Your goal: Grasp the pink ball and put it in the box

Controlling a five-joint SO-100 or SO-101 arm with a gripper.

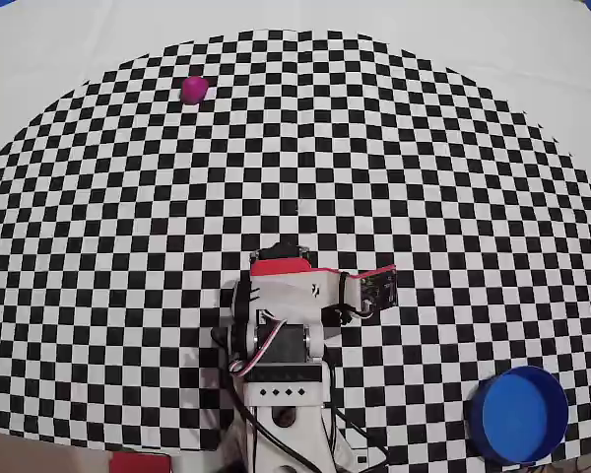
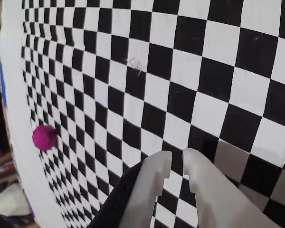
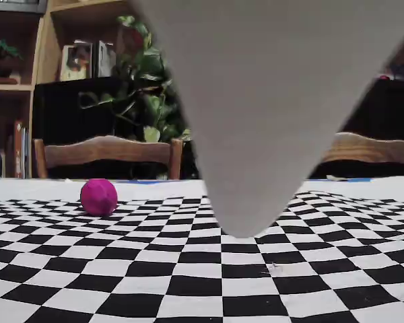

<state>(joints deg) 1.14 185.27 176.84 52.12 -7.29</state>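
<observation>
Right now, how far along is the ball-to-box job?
Nothing done yet. The ball sits alone at the far edge of the checkered mat. The gripper holds nothing, its fingers slightly apart over the mat. Left: reach, grasp, carry to the empty box.

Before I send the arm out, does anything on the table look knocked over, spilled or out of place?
Nothing stands out. The pink ball sits alone on the checkered cloth at its far edge, the blue tub stands upright and empty near the arm's base, and the claw hangs empty over the cloth, jaws slightly apart.
</observation>
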